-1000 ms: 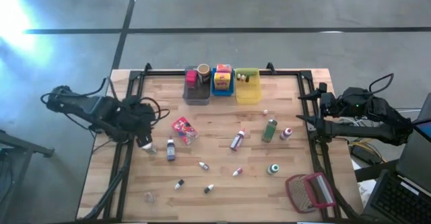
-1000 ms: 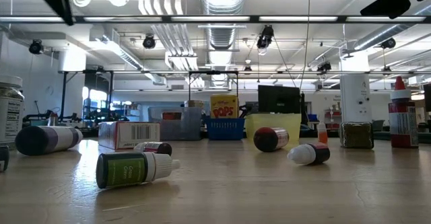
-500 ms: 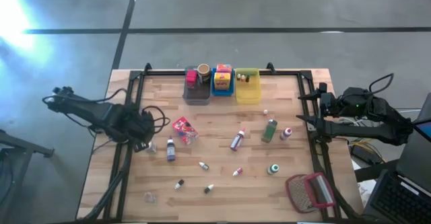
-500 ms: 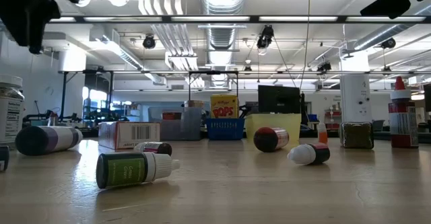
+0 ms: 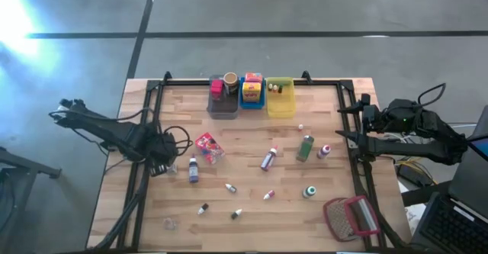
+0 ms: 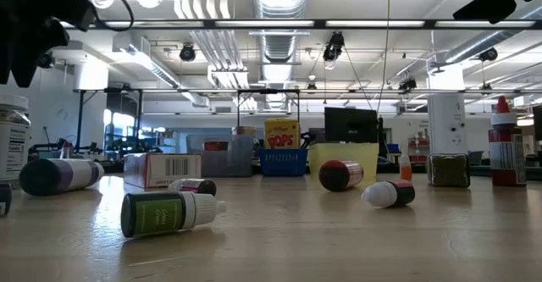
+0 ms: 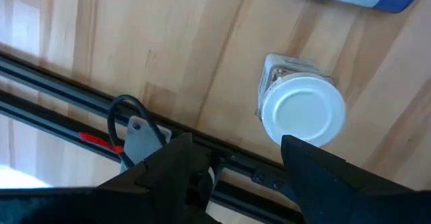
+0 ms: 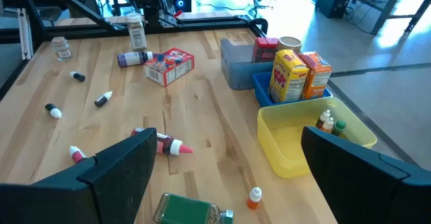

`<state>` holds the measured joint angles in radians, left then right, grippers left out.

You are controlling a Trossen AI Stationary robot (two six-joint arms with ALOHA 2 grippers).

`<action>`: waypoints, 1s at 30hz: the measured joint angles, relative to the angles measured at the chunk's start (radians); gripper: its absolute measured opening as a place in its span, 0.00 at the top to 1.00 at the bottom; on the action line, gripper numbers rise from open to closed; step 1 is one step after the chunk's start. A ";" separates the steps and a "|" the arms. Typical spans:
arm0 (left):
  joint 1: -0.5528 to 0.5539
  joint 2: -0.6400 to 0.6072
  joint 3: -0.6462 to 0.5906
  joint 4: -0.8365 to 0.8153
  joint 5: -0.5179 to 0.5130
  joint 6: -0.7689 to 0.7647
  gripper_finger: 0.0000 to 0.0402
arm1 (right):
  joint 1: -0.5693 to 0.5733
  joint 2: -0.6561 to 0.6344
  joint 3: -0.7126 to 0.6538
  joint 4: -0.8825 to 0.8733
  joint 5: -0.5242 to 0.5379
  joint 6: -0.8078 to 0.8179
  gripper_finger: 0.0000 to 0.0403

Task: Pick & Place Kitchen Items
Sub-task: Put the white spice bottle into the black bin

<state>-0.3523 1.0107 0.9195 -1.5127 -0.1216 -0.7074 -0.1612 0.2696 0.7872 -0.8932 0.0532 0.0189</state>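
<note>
High view first: nearest me sits a red-framed mesh object [image 5: 351,217] at the near right corner, and small capped bottles [image 5: 229,188] lie scattered over the wooden table [image 5: 252,223]. Toward the middle lie a purple-labelled bottle [image 5: 193,169], a red packet [image 5: 207,147] and a green bottle [image 5: 305,147] on its side. At the left edge the left gripper [image 5: 162,162] hangs over the rail — its fingers [image 7: 323,177] stand parted and hold nothing, with a white-lidded jar [image 7: 302,111] upright on the wood just past them. Over at the right edge the right gripper [image 5: 364,120] waits, jaws wide apart and empty. Farthest back, three bins stand side by side — a grey bin [image 5: 223,109] with a jar inside, a blue bin [image 5: 252,101] with orange and yellow boxes [image 8: 291,75], and a yellow bin [image 5: 280,105] holding tiny bottles.
</note>
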 joint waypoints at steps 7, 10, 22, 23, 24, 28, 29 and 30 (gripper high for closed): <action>0.000 0.000 -0.027 0.081 0.050 0.005 0.42 | 0.000 0.000 0.000 0.000 0.000 0.000 0.10; 0.000 0.000 -0.027 0.100 0.053 0.017 0.42 | 0.000 0.000 0.000 0.000 0.000 0.000 0.10; 0.000 0.000 -0.044 0.159 0.089 0.021 0.42 | 0.000 0.000 0.000 0.000 0.000 0.000 0.10; 0.000 0.000 -0.051 0.162 0.094 0.020 0.42 | 0.000 0.000 0.000 0.000 0.000 0.000 0.10; 0.000 0.000 -0.059 0.171 0.100 0.020 0.42 | 0.000 0.000 0.000 0.000 0.000 0.000 0.10; 0.000 -0.001 -0.081 0.196 0.133 0.019 0.42 | 0.000 0.000 0.000 0.000 0.000 0.000 0.10; 0.000 -0.001 -0.085 0.199 0.136 0.019 0.42 | 0.000 0.000 0.000 0.000 0.000 0.000 0.10; 0.000 -0.001 -0.087 0.202 0.140 0.019 0.42 | 0.000 0.000 0.000 0.000 0.000 0.000 0.10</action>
<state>-0.3527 1.0096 0.8323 -1.3107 0.0180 -0.6888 -0.1614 0.2696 0.7872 -0.8930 0.0528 0.0189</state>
